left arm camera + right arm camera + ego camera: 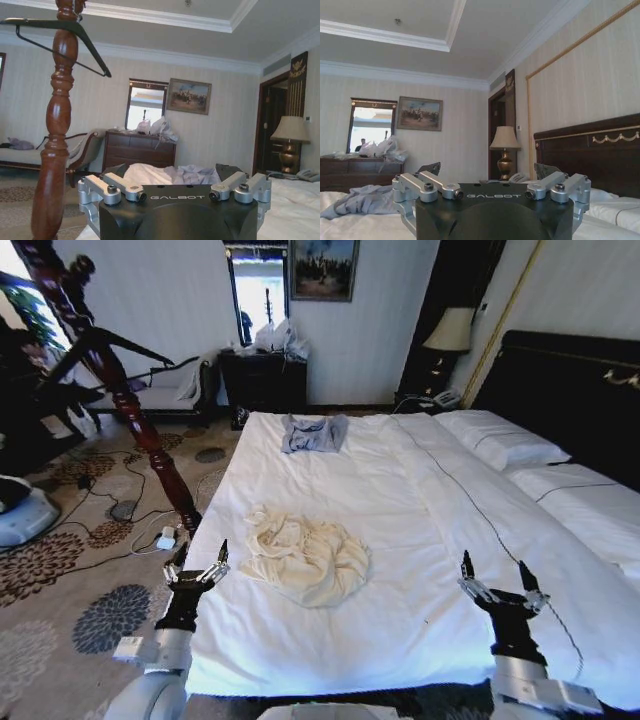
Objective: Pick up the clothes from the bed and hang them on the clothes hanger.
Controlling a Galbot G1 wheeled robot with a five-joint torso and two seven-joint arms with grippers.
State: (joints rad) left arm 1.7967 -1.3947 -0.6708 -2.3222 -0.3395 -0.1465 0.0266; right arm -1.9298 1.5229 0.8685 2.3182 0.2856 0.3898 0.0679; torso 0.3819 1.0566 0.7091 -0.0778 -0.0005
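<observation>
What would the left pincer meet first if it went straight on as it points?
Probably nothing soon: the left pincer is open over the bed's edge, the shirt off to its right. Farther on lies the grey garment; depth unclear.

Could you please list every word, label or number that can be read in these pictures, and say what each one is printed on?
"GALBOT": on the black body of the left gripper, seen in the left wrist view.
"GALBOT": on the black body of the right gripper, seen in the right wrist view.
Nothing else carries readable text: the framed picture on the wall shows a painted scene, with no lettering that can be made out.
</observation>
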